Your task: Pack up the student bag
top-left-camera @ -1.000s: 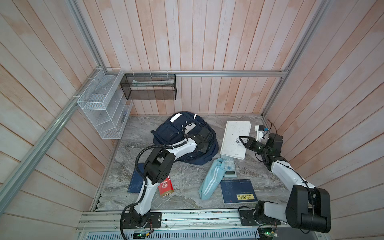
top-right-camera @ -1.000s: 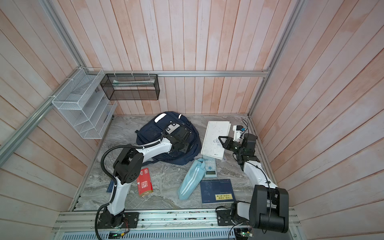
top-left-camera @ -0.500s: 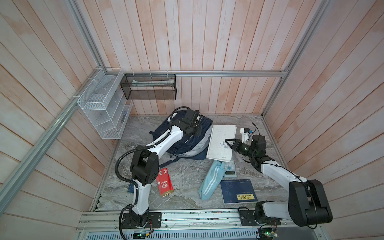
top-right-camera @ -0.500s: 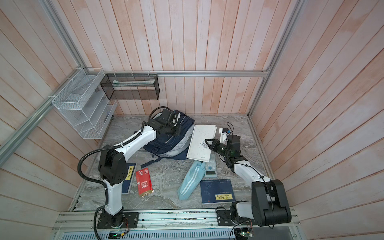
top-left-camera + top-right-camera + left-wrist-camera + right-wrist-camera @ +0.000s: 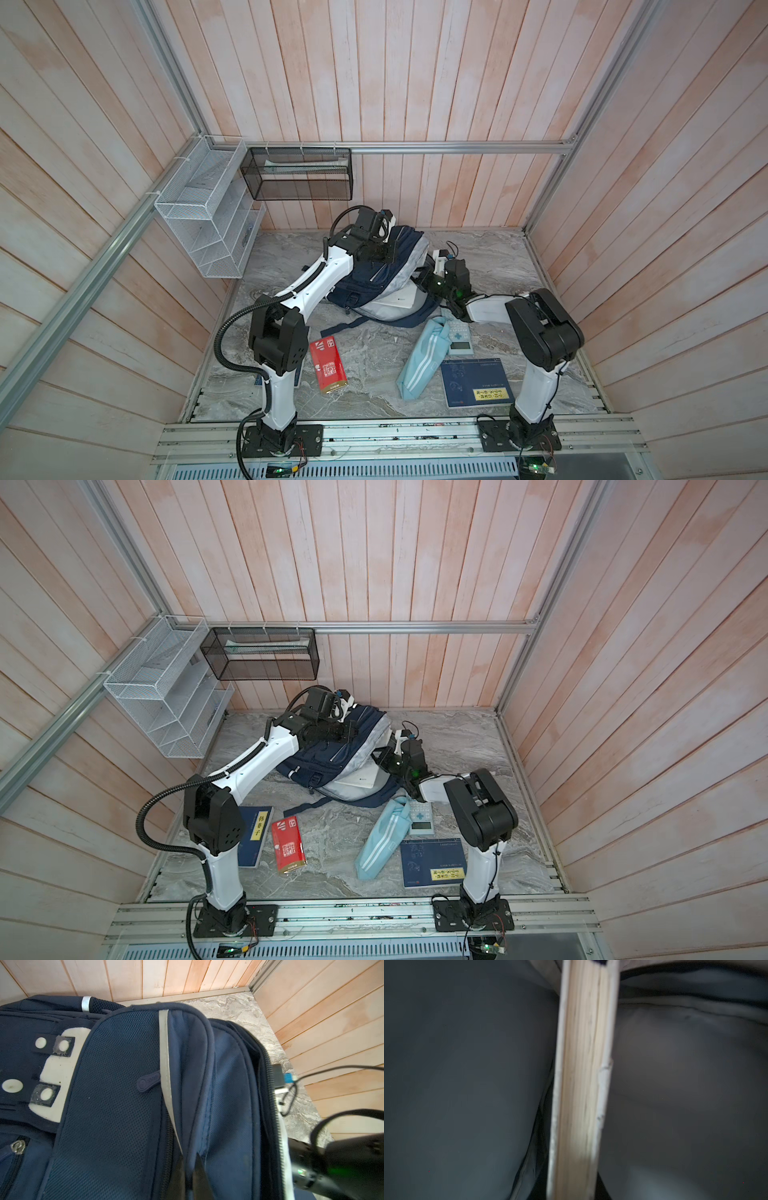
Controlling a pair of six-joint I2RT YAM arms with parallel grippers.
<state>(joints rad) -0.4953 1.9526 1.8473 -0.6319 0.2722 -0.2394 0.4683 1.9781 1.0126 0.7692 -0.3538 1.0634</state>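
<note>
The student bag (image 5: 376,282) lies near the back edge of the marble table (image 5: 490,257), about midway along it, with its mouth gaping toward the right side. The left gripper (image 5: 189,1167) is pressed together on a fold of the bag's navy fabric, holding that flap up. The right gripper (image 5: 426,279) pinches a white book (image 5: 581,1084) — its far end sits inside the grey lining. A light-blue pouch (image 5: 419,357) lies toward the front edge.
</note>
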